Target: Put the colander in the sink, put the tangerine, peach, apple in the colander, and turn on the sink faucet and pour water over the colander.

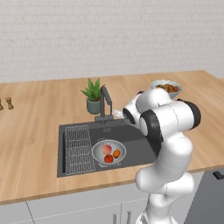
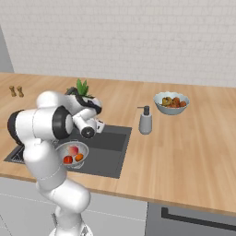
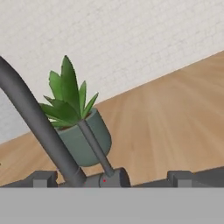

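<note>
Left base view: perforated silvery colander (image 1: 109, 152) resting in dark matte sink (image 1: 135, 135), holding peach (image 1: 106, 149), tangerine (image 1: 116, 153) and glossy red apple (image 1: 108, 159).
Hand view, close up: angular grey faucet (image 3: 37, 127) before spiky potted plant (image 3: 74, 116) on wood-grain tabletop (image 3: 175, 118); hand (image 3: 111, 180) released, fingers spread wide.

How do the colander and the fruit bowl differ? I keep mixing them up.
The colander sits down in the sink; the fruit bowl stands on the counter. The colander is whitish-silver and shallow, the fruit bowl pale blue-grey and deeper. The colander holds three fruits, the bowl a fuller heap. Both are round.
</note>
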You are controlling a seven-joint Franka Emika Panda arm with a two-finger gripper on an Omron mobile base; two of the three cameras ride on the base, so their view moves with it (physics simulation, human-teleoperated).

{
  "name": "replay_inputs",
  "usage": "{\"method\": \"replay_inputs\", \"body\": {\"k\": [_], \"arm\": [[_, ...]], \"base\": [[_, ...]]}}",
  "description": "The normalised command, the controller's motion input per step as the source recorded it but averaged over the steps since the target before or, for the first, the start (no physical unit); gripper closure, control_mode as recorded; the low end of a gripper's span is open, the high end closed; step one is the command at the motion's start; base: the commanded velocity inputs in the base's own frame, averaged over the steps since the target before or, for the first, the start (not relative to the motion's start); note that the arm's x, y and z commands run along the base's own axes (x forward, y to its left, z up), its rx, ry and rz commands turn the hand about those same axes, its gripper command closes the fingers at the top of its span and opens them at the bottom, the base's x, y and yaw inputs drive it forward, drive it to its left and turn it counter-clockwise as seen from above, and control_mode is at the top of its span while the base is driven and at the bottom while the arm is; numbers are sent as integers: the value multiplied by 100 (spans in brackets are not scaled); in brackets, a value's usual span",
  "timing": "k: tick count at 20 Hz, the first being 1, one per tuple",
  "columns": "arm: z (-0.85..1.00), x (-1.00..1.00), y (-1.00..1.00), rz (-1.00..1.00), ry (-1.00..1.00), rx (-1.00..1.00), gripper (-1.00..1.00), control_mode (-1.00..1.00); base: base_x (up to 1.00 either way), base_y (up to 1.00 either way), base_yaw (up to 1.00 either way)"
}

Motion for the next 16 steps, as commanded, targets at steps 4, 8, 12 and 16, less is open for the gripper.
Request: {"method": "replay_inputs", "body": {"k": [4, 8, 12, 16], "arm": [[0, 32, 0, 0, -2, 0, -100, -100], [0, 27, 0, 0, 0, 0, -100, -100], [0, 28, 0, 0, 0, 0, -100, -100], [0, 31, 0, 0, 0, 0, -100, -100]], "base": [[0, 0, 0], [0, 0, 0], [0, 0, 0], [0, 0, 0]]}}
